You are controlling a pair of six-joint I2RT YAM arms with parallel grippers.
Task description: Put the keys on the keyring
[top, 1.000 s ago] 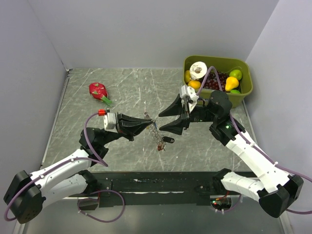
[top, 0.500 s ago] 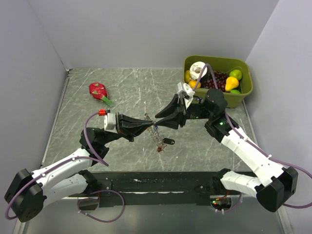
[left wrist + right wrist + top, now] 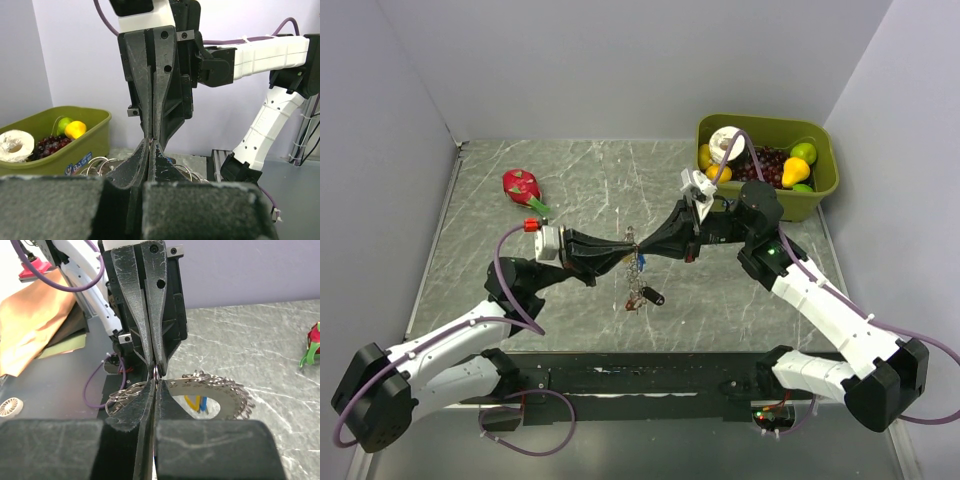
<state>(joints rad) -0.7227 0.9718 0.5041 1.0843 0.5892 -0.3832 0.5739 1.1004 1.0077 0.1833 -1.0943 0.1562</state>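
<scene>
Over the middle of the table, my left gripper (image 3: 628, 243) and right gripper (image 3: 643, 243) meet tip to tip. Both are shut on one small steel ring (image 3: 156, 372) of the keyring bunch. In the right wrist view, my own jaws (image 3: 156, 383) pinch that ring from below, and the left fingers (image 3: 150, 340) hold it from above. A numbered crescent plate (image 3: 222, 388) edged with several small rings hangs beside the tips. A blue key tag (image 3: 203, 403) and a yellow piece dangle under it. Loose rings (image 3: 124, 392) hang on the other side. A black fob (image 3: 654, 297) lies below.
A green bin (image 3: 765, 121) of toy fruit and a tape roll stands at the back right, close behind the right wrist. A red dragon fruit toy (image 3: 520, 186) lies at the back left. Grey walls close in the table on three sides.
My right gripper moved left to the left gripper's tip and closed on the ring. The hanging bunch and the fob shifted slightly left.
</scene>
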